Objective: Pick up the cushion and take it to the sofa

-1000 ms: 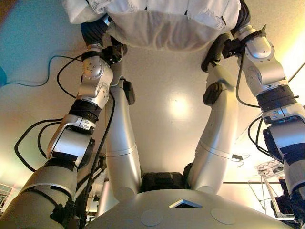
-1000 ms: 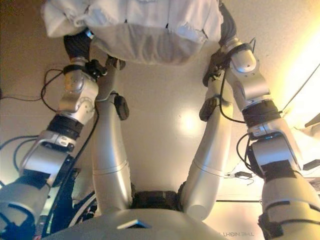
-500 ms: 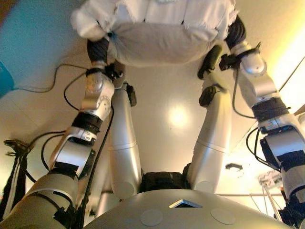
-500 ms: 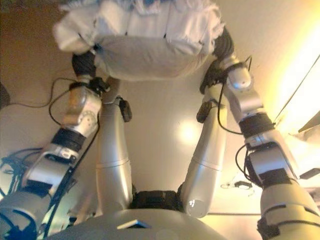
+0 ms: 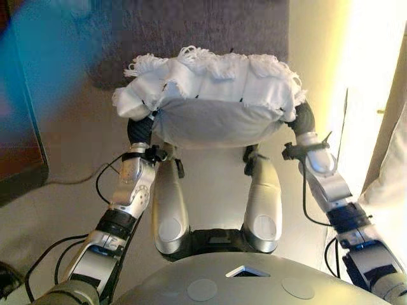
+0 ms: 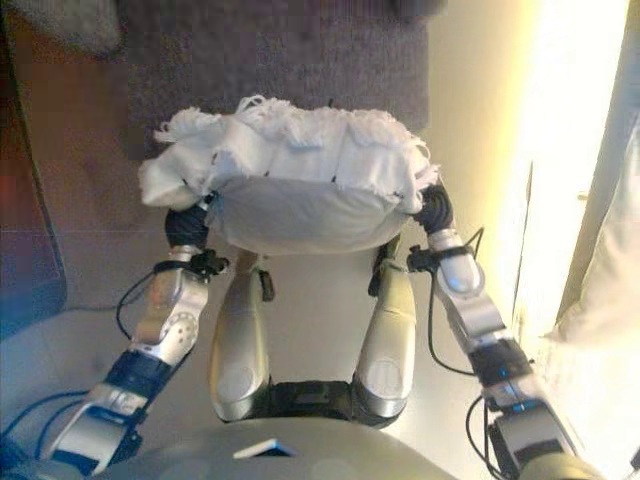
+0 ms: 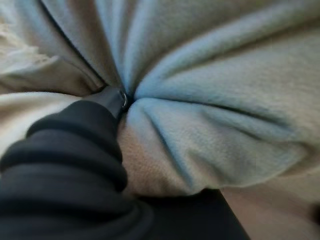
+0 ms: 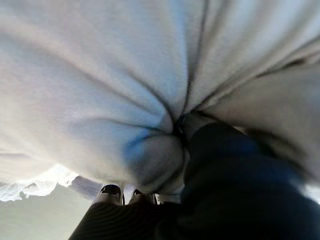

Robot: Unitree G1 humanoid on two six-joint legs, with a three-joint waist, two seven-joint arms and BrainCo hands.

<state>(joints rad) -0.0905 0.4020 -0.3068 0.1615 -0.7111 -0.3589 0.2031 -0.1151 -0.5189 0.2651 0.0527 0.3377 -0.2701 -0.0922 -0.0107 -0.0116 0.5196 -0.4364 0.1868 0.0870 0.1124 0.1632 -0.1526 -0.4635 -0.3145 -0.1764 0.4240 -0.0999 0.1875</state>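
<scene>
I hold a white cushion point(image 5: 213, 105) with a frayed fringe in front of me, between both hands and clear of the floor. My left hand point(image 5: 140, 130) grips its left end and my right hand point(image 5: 304, 117) its right end. Only the dark covers show there; the fingers are sunk in the cloth. In the left wrist view the cushion point(image 7: 210, 100) puckers around my left hand point(image 7: 75, 150), one dark tip dug into the fold. In the right wrist view a bunch of the cushion point(image 8: 90, 75) is gathered against my right hand point(image 8: 235, 175).
A dark grey textured surface point(image 5: 191, 25) lies straight ahead beyond the cushion. Dark wooden furniture point(image 5: 19, 159) stands at the left. At the right there is a bright strip of light and a pale soft object point(image 5: 388, 184).
The whole picture has shifted, so the camera has moved: the grey surface ahead now shows. The cushion stays held between both hands, lower in the picture.
</scene>
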